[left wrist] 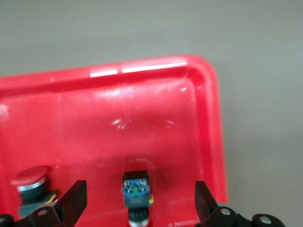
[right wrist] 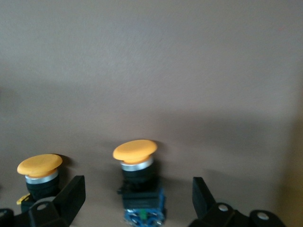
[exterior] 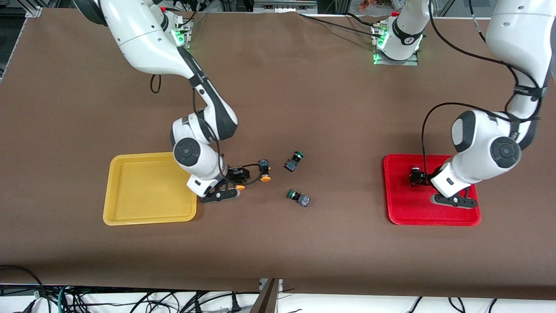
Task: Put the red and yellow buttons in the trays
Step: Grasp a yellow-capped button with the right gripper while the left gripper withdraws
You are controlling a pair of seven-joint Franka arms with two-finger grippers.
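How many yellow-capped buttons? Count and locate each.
2, both on the table beside the yellow tray, not in it: the nearer yellow button and the farther yellow button. Others could hide under arms.

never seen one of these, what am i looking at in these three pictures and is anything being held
Two white robot arms work at a brown table. The wide picture looks down from across the table; the other two come from cameras on each arm's wrist.

The left gripper is open over the red tray, which holds two red buttons: one between its fingers, one beside it.

The right gripper is open beside the yellow tray, around one yellow button; the other yellow button sits next to it.

Two green buttons lie mid-table. Nothing is held.
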